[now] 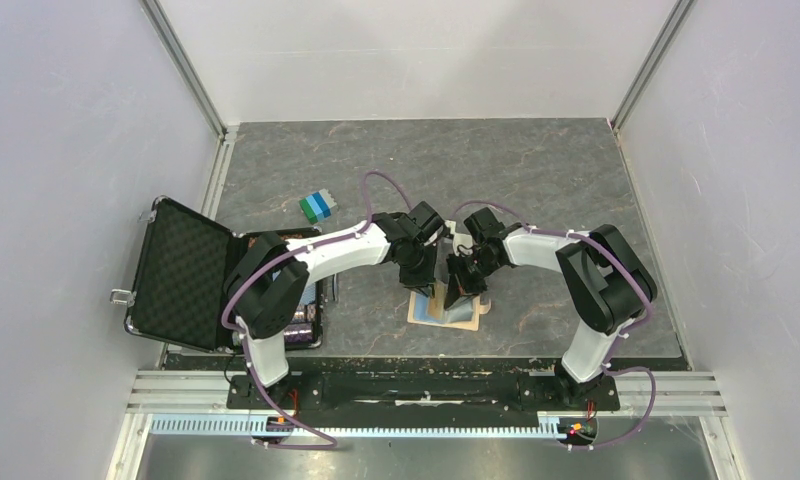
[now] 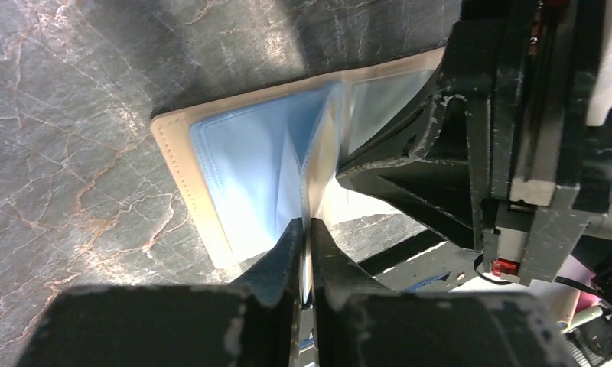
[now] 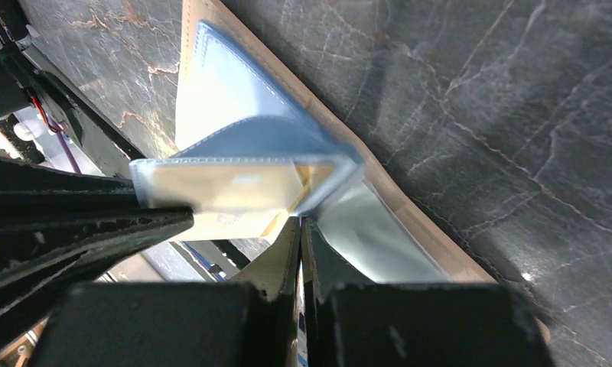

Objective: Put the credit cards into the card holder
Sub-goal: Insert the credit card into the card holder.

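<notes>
The card holder (image 2: 265,168) is showing a matt, stitched tan leather-like edge and glossy light-blue plastic sleeves; the desk (image 2: 58,153) is looking like dark veined stone, faintly sheened.

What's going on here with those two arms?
Two robot arms are bent over an open card holder lying on the table. The left pincer pinches a clear blue sleeve raised off it, with an orange-yellow card showing inside. The right pincer, shut, noses in at the sleeves beside it.
</notes>
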